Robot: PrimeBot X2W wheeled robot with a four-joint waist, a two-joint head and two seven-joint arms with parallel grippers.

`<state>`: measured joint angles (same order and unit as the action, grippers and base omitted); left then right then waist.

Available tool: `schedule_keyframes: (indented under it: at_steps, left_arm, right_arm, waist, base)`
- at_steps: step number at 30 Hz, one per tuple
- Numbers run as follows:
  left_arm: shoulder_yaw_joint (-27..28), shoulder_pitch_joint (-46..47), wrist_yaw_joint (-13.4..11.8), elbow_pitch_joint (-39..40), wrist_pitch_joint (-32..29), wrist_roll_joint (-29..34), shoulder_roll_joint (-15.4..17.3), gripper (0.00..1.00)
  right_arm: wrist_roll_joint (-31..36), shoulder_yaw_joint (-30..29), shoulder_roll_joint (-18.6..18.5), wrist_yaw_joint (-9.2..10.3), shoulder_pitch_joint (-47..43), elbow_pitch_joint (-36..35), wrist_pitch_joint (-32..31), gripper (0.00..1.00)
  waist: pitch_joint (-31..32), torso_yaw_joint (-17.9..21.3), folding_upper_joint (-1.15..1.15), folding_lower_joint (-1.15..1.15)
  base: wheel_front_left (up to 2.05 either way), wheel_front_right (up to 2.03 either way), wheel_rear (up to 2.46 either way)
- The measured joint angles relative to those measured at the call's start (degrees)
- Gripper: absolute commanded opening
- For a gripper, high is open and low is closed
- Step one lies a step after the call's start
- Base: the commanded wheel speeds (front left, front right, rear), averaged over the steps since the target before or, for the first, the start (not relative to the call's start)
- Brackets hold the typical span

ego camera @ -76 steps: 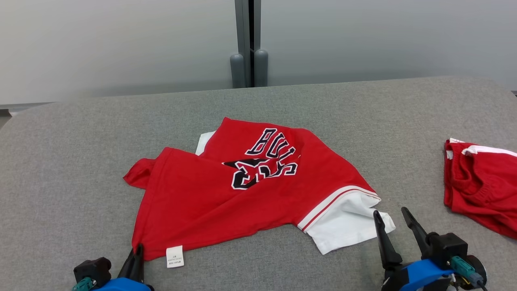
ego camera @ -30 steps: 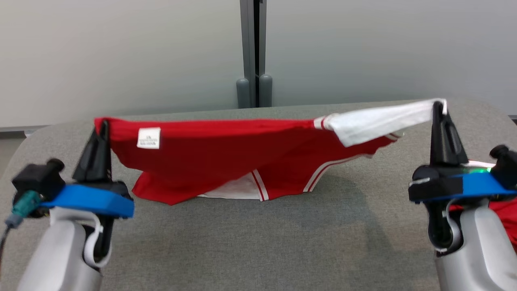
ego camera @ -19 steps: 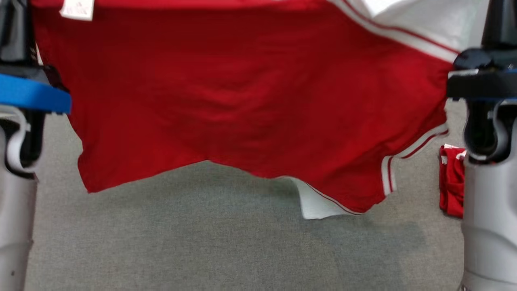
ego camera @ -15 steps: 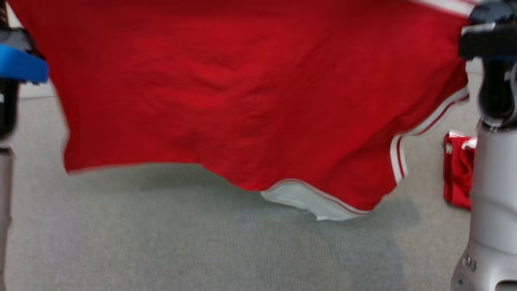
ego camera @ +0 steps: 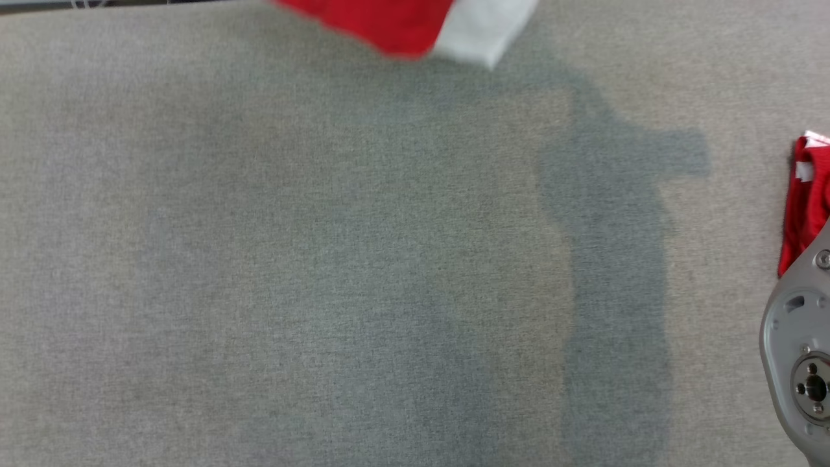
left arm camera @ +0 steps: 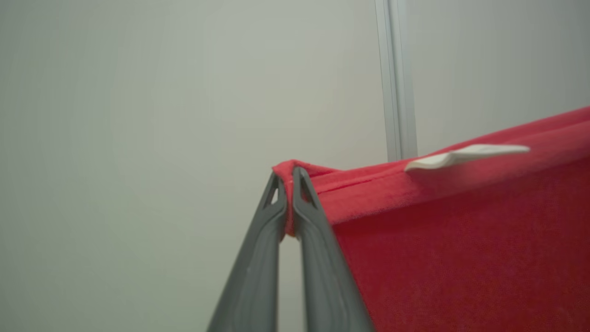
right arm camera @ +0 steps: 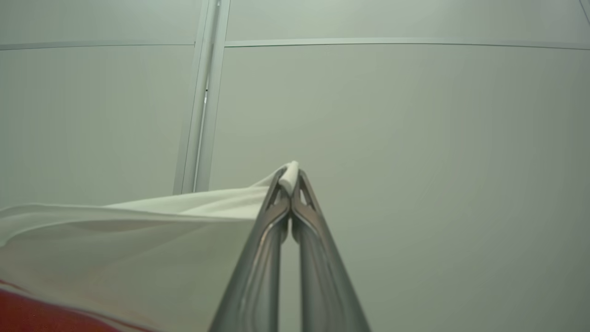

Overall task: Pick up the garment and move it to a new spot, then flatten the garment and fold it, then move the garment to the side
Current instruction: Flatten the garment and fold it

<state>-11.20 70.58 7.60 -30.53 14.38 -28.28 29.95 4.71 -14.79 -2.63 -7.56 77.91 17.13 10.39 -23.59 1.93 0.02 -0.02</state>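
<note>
The left end effector (left arm camera: pixel 288 176) points up toward a pale, smooth wall (left arm camera: pixel 138 115). Its two long, dark-grey, tapered fingers are closed on a bunched corner of the red knit garment (left arm camera: pixel 461 240), and the pinched fabric folds over the fingertips. From this corner the garment's upper hem runs rightward and taut, with a small white rectangular label (left arm camera: pixel 465 154) standing off it. The cloth is matte with a fine nap.

In the head view, the garment's lowest tip hangs over the far part of the grey woven-fabric surface (ego camera: pixel 259 259). This tip is blurred and shows one red section beside one white section. A broad, soft-edged shadow (ego camera: pixel 609 259) lies on the surface below and to the right of it.

The right end effector (right arm camera: pixel 289 177) also points up, fingers closed on the edge of the garment's white sleeve. Smooth white cloth drapes away to its left, with red fabric below.

At the right edge of the surface lies a crumpled red cloth (ego camera: pixel 804 201) with white trim. It sits partly behind a smooth grey metal arm link (ego camera: pixel 797 350) with a circular joint.
</note>
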Motion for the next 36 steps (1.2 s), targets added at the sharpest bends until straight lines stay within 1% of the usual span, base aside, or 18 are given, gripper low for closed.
schedule_keyframes:
  at_steps: [4, 6, 9, 13, 14, 16, 18, 20, 22, 26, 29, 36]
  left_arm:
    - [-1.12, -1.03, 0.02, -2.20, 0.58, -1.53, -0.11, 0.00]
    - [-1.09, -3.91, 0.07, -2.94, 0.62, -2.71, -0.68, 0.00]
    - [-0.89, -9.77, 0.09, -2.76, 0.64, -3.25, -1.65, 0.00]
    - [1.13, -21.62, 0.11, -4.05, 0.68, -5.17, -5.65, 0.00]
    - [0.90, -24.69, 0.11, -4.44, 0.68, -5.17, -6.43, 0.00]
    - [1.98, -30.55, 0.09, -5.50, 0.68, -6.28, -8.75, 0.00]
    - [2.02, -35.37, 0.07, -6.28, 0.67, -7.21, -11.14, 0.00]
    - [2.49, -39.23, 0.00, -6.62, 0.66, -7.58, -12.40, 0.00]
    - [3.48, -42.64, 0.00, -7.09, 0.66, -7.58, -13.30, 0.00]
    - [5.27, -48.80, 0.00, -8.45, 0.67, -6.25, -15.50, 0.00]
    - [6.15, -52.16, 0.00, -9.17, 0.67, -4.58, -16.84, 0.00]
    - [8.09, -58.67, 0.00, -9.71, 0.67, -1.02, -19.45, 0.00]
  right_arm:
    - [-0.58, -2.13, 0.16, -0.02, 0.31, 1.85, 1.87, 0.00]
    - [-1.94, -2.80, 0.18, -0.08, -2.13, 2.35, 2.55, 0.00]
    - [-4.49, -2.36, 0.21, -0.08, -9.86, 2.45, 3.45, 0.00]
    - [-10.60, -0.88, 0.21, -0.09, -23.69, 1.80, 4.19, 0.00]
    - [-12.23, -0.35, 0.23, -0.09, -27.52, 1.66, 4.36, 0.00]
    - [-16.28, 1.03, 0.18, -0.08, -35.05, 1.44, 4.42, 0.00]
    - [-20.47, 3.63, 0.05, 0.00, -42.16, 0.53, 4.50, 0.00]
    - [-20.87, 6.10, 0.02, 0.00, -48.85, -0.53, 4.54, 0.00]
    - [-22.81, 7.51, 0.00, 0.02, -54.31, -1.30, 4.56, 0.00]
    - [-25.63, 10.05, -0.04, 0.02, -62.71, -1.91, 4.57, 0.00]
    - [-27.22, 11.01, -0.05, 0.02, -67.37, -1.66, 4.57, 0.00]
    - [-28.27, 13.26, -0.04, 0.02, -74.54, -0.13, 4.57, 0.00]
  waist:
    - [-1.98, -0.41, 0.00, 0.01]
    - [-2.35, -0.41, 0.00, 0.00]
    - [-2.29, -0.39, 0.00, 0.02]
    - [-1.25, -0.24, 0.00, 0.02]
    - [-0.87, -0.20, 0.00, 0.02]
    - [-0.14, 0.00, -0.01, 0.03]
    - [0.62, 0.07, -0.02, 0.03]
    - [1.37, 0.19, -0.02, 0.03]
    - [2.34, 0.23, -0.02, 0.03]
    - [4.74, 0.46, -0.03, 0.04]
    - [7.05, 0.55, -0.03, 0.04]
    - [12.83, 0.94, -0.04, 0.03]
  base:
    - [0.00, 0.00, 0.00]
    - [0.00, 0.00, 0.00]
    - [0.00, 0.00, 0.00]
    - [0.00, 0.00, 0.00]
    - [0.00, 0.00, 0.00]
    - [0.00, 0.00, 0.00]
    - [0.00, 0.00, 0.00]
    - [0.00, 0.00, 0.00]
    - [0.00, 0.00, 0.00]
    - [0.00, 0.00, 0.00]
    - [0.00, 0.00, 0.00]
    - [0.00, 0.00, 0.00]
